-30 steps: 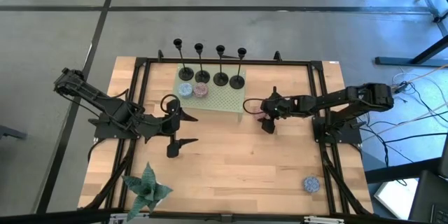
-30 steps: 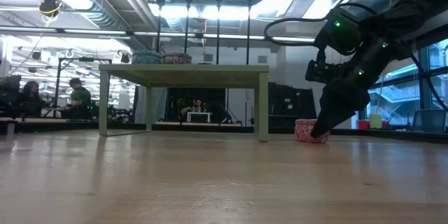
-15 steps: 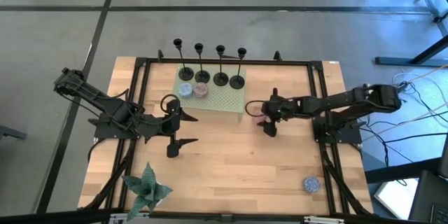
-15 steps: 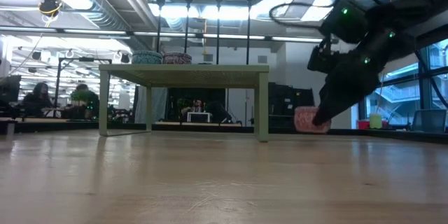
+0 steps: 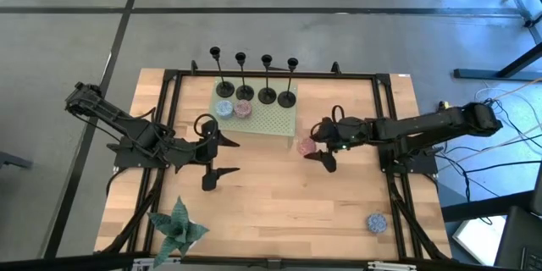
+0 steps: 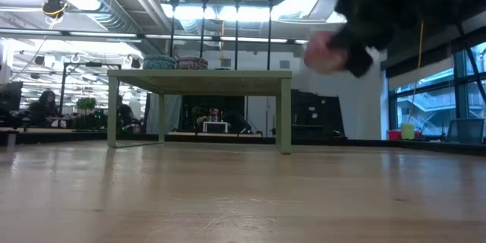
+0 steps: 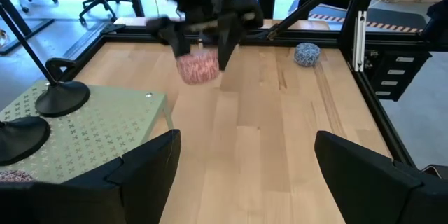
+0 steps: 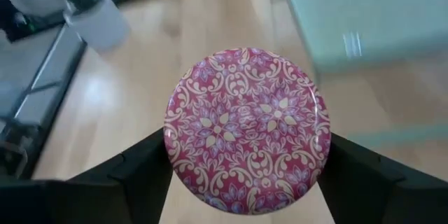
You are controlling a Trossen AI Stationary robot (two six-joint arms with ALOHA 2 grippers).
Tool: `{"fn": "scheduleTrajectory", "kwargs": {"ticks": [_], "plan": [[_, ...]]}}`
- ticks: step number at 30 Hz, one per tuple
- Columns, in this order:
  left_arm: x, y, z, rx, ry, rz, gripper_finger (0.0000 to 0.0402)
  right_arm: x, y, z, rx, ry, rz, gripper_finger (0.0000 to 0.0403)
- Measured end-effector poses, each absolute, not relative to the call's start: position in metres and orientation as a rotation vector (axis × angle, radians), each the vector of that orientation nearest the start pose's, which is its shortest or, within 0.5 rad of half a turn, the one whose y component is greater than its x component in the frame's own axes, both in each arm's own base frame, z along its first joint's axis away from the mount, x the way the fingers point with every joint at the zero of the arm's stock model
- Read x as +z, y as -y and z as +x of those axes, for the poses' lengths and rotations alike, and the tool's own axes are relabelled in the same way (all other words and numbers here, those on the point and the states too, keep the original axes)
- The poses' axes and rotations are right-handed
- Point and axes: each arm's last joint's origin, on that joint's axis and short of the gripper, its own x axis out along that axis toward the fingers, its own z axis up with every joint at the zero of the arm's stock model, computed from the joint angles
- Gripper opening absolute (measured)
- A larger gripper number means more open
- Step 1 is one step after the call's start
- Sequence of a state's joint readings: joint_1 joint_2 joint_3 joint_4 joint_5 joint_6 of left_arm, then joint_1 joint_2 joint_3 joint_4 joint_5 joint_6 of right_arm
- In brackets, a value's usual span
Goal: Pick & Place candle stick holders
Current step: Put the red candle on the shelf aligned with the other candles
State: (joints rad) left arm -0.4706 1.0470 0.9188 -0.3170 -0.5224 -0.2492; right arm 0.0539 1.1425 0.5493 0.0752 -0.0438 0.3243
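Four black candlestick holders (image 5: 254,74) stand by their round bases in a row along the far edge of a low green stand (image 5: 271,121). A blue tin (image 5: 224,109) and a red tin (image 5: 244,109) sit on the stand in front of them. My right gripper (image 5: 315,147) is shut on a red patterned round tin (image 5: 306,146), which is in the air just right of the stand; it also shows in the left wrist view (image 7: 198,68). My left gripper (image 5: 227,156) is open and empty, left of the stand's near corner. My right gripper pinches the red tin's round side wall (image 8: 175,147) between its two fingers (image 8: 140,171), one on each side. The fingers come in at a slant, more sideways than down. The tin hangs tilted, lid toward the gripper, lifted clear of the table (image 6: 325,52).
Another blue tin (image 5: 377,221) lies at the near right of the table, and a green plant (image 5: 178,224) stands at the near left. A black frame (image 5: 169,76) runs around the table. Bare wood lies in front of the stand.
My right gripper, shut on the red tin, has risen and lifted it off the table beside the stand. It has also drifted a little toward the near edge.
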Motion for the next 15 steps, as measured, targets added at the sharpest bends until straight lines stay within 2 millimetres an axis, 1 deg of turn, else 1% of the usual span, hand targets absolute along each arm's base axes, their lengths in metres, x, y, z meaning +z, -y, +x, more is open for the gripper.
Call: {"fn": "scheduleTrajectory", "kwargs": {"ticks": [3,7,10,13,15], "plan": [[0.32,0.088,0.205,0.1,-0.381,-0.033,0.0327,0.232,-0.021,0.247,-0.011,-0.458,0.219,0.03],[0.32,0.088,0.205,0.1,-0.382,-0.033,0.0327,0.253,-0.023,0.275,-0.14,-0.403,0.135,0.0303],[0.32,0.088,0.205,0.101,-0.382,-0.033,0.0327,0.26,-0.024,0.3,-0.188,-0.409,0.12,0.0303],[0.32,0.088,0.205,0.101,-0.382,-0.033,0.0327,0.258,-0.025,0.324,-0.264,-0.452,0.092,0.0304],[0.32,0.088,0.205,0.101,-0.382,-0.033,0.0327,0.256,-0.026,0.339,-0.28,-0.486,0.08,0.0304]]}}
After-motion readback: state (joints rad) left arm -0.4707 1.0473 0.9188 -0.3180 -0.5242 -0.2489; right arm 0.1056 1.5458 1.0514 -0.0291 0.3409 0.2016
